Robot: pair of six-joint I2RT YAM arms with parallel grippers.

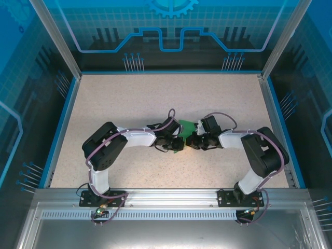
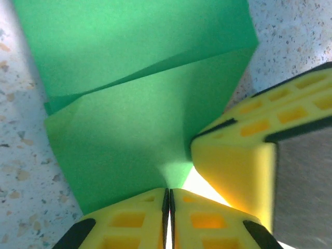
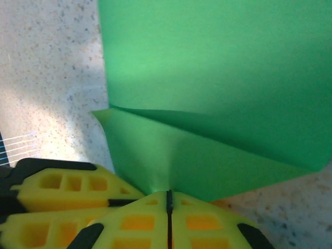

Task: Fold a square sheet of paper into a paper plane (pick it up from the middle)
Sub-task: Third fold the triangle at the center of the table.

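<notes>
The square sheet of paper [image 1: 185,126], bright green, lies at the middle of the table between the two arms. It is folded over, with a slanting crease across it [image 2: 150,72] [image 3: 207,124]. My left gripper [image 2: 169,194] is slightly open at the sheet's near edge, and the paper puckers where it enters the yellow pads. My right gripper [image 3: 168,196] is shut on the same sheet from the opposite side. The two grippers [image 1: 177,143] [image 1: 191,140] almost touch. The right gripper's yellow fingers [image 2: 244,155] show in the left wrist view. A paper plane is out of view.
The speckled beige tabletop [image 1: 155,98] is bordered by a blue rim [image 1: 67,114] and aluminium posts [image 1: 57,36]. Both arms bend inward from their bases at the near edge [image 1: 166,197].
</notes>
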